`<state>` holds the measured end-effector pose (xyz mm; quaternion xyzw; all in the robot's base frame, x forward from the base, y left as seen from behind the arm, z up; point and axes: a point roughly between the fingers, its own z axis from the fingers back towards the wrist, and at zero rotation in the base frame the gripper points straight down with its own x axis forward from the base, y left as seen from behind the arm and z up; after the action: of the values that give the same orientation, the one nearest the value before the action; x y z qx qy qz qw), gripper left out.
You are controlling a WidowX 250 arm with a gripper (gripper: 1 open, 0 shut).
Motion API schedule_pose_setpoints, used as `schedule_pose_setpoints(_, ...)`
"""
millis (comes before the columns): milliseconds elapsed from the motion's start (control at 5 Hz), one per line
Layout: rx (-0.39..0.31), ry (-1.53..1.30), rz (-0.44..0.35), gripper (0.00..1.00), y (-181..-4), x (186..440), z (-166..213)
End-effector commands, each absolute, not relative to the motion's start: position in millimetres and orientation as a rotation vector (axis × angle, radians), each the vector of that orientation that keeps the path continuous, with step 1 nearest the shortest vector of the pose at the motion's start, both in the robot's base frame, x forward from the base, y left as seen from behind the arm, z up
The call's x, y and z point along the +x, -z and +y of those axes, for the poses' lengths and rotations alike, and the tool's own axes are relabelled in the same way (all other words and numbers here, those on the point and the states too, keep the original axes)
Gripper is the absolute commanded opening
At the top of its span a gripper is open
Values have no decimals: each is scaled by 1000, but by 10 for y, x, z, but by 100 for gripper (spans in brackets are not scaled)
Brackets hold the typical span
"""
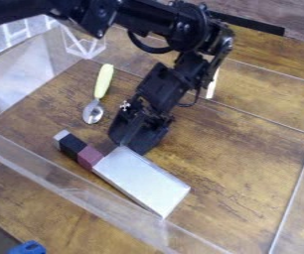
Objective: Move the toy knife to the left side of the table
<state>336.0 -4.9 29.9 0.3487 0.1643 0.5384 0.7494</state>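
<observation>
The toy knife (137, 183) lies flat on the table (247, 169) near the front acrylic wall. Its wide pale blade points to the lower right, and its maroon-and-black handle (76, 149) points to the upper left. My gripper (132, 139) hangs from the dark arm directly over the blade's handle end, with its fingertips at or just above the blade's upper edge. The jaws look spread, with nothing held between them. Whether the tips touch the blade is hard to tell against the dark fingers.
A yellow-handled silver spoon (99, 95) lies just left of the gripper, its bowl toward the knife handle. Low clear acrylic walls (36, 164) edge the tabletop at the front and left. Bare wood lies right of the arm.
</observation>
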Motion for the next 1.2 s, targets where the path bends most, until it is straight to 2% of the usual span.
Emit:
schedule_pose_setpoints(0, 697, -1232, 315, 100, -493, 3448, 161)
schedule_pose_setpoints(200, 683, -1246, 306, 0, -537, 3408, 228)
schedule_pose_setpoints(800, 606, -1279, 245, 0, -746, 3314, 277)
schedule_pose_setpoints(1000, 537, -1295, 209, 0, -899, 3280, 285)
